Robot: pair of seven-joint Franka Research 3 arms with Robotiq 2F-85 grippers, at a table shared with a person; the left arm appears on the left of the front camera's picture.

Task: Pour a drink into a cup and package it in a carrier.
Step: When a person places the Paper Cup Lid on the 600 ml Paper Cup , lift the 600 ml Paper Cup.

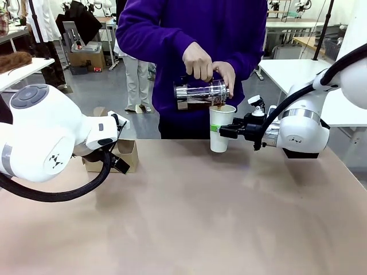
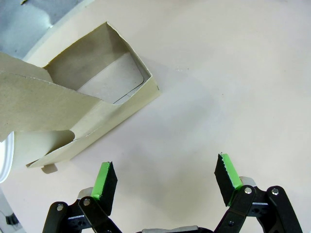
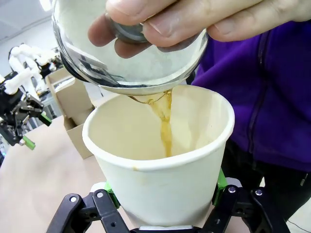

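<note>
Right wrist view, centre of frame: the white paper cup (image 3: 160, 184) stands open-topped, clamped low on its wall between the green pads of the right end effector (image 3: 166, 190), which is closed onto it from both sides. A thin amber-brown stream of the drink (image 3: 166, 126) falls into the cup from the lip of a clear glass jug (image 3: 131, 58) tilted across the top of the frame. A person's hand (image 3: 194, 19) grips the jug, and the purple front of the person's top shows at the right.

Front view places the cup at upper centre-right, at the far edge of the tan surface (image 1: 189, 217). Whether its base touches the surface cannot be told. The jug is just above the rim, with both of the person's hands on it.

At the upper left of the left wrist view, the brown cardboard carrier (image 2: 104, 92) rests on the surface, one well open to the camera. At the bottom of that frame, the left end effector (image 2: 167, 182) hovers with fingers spread wide, gripping nothing, near the carrier but apart from it. The carrier is well apart from the cup.
</note>
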